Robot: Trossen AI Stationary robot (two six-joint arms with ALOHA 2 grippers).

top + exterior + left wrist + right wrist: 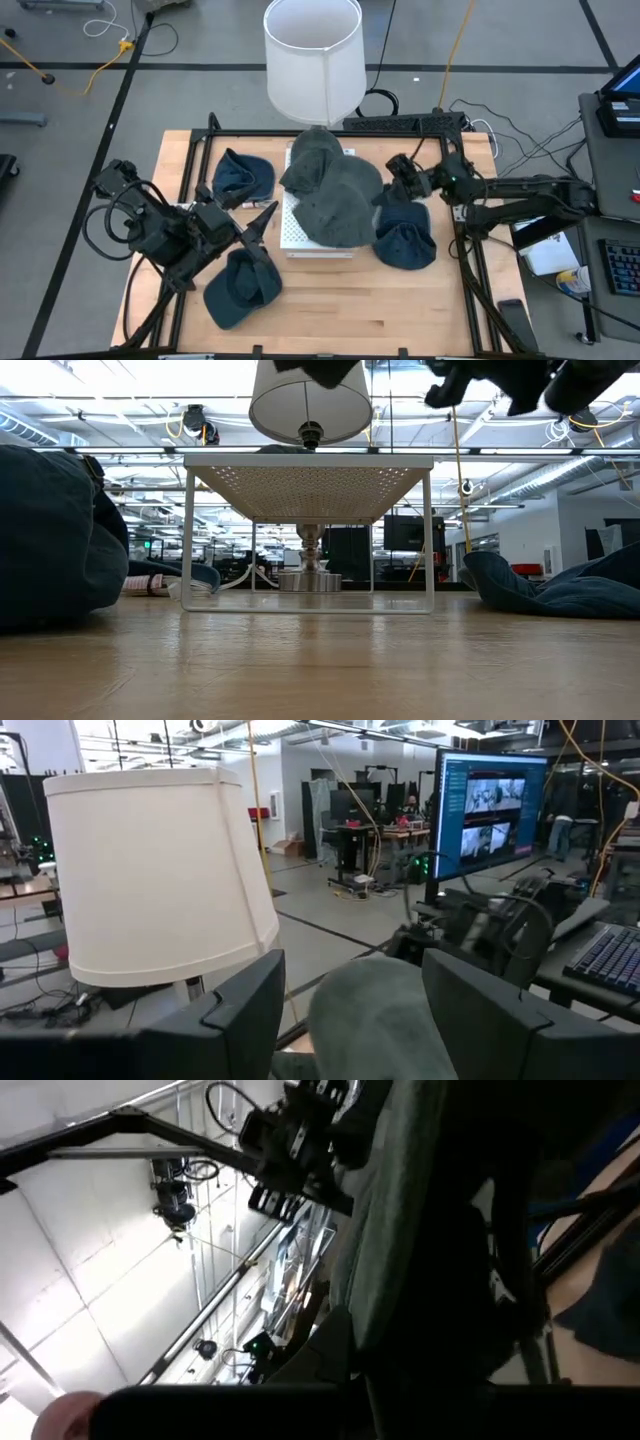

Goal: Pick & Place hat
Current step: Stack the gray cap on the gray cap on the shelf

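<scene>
Hat, grey, is held in the air above the white rack at table centre, in my right gripper's tips. Right wrist view is filled with grey cloth pressed up against my dark fingers; they're clamped on it. Right arm reaches in from the table's right side, well above the rack top.

My left gripper hangs just off the rack's left edge, fingers spread apart with nothing between them; left wrist view looks past them at the grey hat's crown and the lampshade beyond.

Three navy hats lie on the wood: one just below and beside my right gripper, against the rack's right side; one behind my left gripper; one near the front edge, just under my left arm. Lamp stands beyond the rack, on the table, near its far edge.
</scene>
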